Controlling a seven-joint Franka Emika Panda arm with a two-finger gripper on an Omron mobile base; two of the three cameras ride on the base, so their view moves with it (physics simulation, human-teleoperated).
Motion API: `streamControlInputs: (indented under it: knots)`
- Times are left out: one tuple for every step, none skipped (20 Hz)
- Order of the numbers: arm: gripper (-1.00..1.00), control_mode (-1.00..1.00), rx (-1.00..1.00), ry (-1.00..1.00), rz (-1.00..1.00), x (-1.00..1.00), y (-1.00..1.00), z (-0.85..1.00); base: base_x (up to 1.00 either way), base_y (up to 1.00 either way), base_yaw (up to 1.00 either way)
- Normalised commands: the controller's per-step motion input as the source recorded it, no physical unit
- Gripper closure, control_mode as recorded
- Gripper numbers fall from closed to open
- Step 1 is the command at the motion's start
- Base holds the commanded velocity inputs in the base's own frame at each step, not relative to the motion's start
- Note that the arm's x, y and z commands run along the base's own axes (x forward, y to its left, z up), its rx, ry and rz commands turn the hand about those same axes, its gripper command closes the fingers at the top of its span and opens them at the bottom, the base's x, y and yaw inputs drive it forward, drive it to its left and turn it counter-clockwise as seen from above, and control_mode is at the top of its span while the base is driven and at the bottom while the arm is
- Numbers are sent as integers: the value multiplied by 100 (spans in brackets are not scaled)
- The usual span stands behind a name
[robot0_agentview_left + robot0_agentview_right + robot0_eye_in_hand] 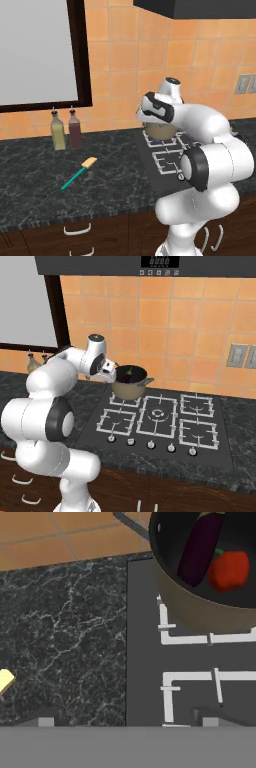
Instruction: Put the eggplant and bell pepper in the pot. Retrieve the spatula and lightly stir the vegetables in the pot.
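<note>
In the hand view the brownish-grey pot (200, 614) sits at the upper right on a burner. Inside it lie the dark purple eggplant (200, 547) and a red bell pepper (229, 569). My gripper (125, 722) is open with nothing between its tips, hovering over the stove's left edge, just left of the pot (131, 387). In the right base view the gripper (112, 375) is beside the pot's left rim. The spatula (80, 172) lies on the dark counter left of the stove, teal handle toward the front and tan blade (4, 681) toward the wall. The arm partly hides the pot (161, 132).
Two bottles, one yellowish (58, 131) and one dark red (75, 130), stand by the wall behind the spatula. The black stove (157, 416) has several burners and front knobs. A range hood hangs above, and a dark-framed window is at the left.
</note>
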Motion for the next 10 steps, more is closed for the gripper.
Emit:
streamControlInputs:
  knots:
    - [-100,-100,-5,28,0,0,54,0,0,0,0]
    - [-100,-100,0,0,0,0,0,0,0,0,0]
    - [-100,-100,0,0,0,0,0,0,0,0,0]
    - [-100,-100,0,0,0,0,0,0,0,0,0]
    - [-100,-100,0,0,0,0,0,0,0,0,0]
    - [-100,-100,0,0,0,0,0,0,0,0,0]
    - [-100,-100,0,0,0,0,0,0,0,0,0]
    - [-100,-100,0,0,0,0,0,0,0,0,0]
    - [-100,-100,0,0,0,0,0,0,0,0,0]
    - [-100,-100,0,0,0,0,4,0,0,0,0]
